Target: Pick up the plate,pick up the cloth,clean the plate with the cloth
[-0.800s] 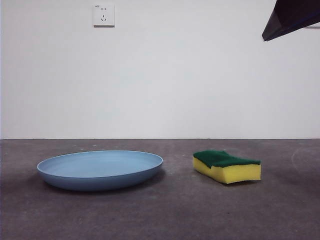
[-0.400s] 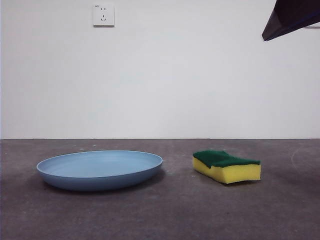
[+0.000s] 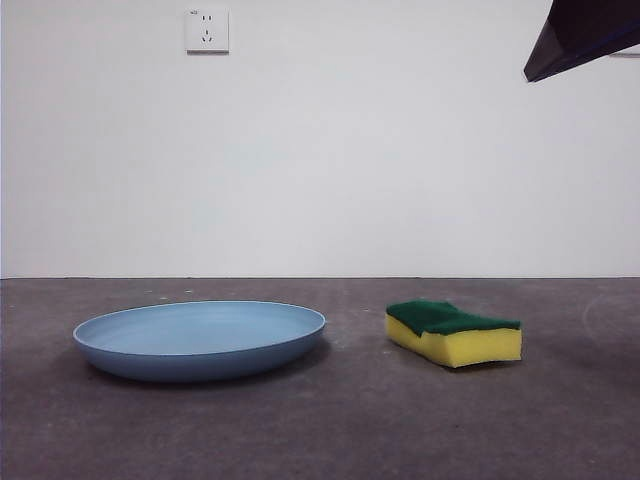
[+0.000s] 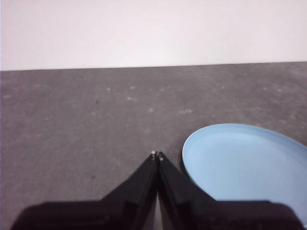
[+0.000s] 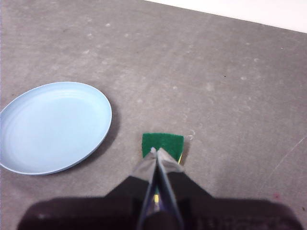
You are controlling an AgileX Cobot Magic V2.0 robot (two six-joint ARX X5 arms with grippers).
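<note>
Presently, nothing grasped; both pickups outstanding.

Item 1: plate (image 3: 200, 339). Light-blue, round, shallow, lying flat on the bench (image 3: 330, 430), at about 8 o'clock in the front view. Rim free all round, nothing on it.

Item 2: cloth (image 3: 454, 333), in fact a yellow sponge with green scouring layer uppermost. Flat on the bench at about 4 o'clock in the front view, well apart from the plate.

Item 3: left end effector (image 4: 157, 155). Jaws closed tip to tip, empty. Poised above the bench just beside the plate's rim, which shows at 4 o'clock in its wrist view.

Item 4: right end effector (image 5: 154, 151). Jaws pressed together, empty. Poised above the sponge, tips lined over its green face; still well above it. A dark arm tip (image 3: 585, 35) at 1 o'clock in the front view, presumably this arm.

Step in hand, by judgement: the approach before the first pickup.

Next move calls for: left jaws to open and straddle the thin upturned rim, likely from the side, since the plate lies low. Right jaws to open wider than the sponge before descending. Foam should compress readily; a light squeeze ought to suffice.
</note>
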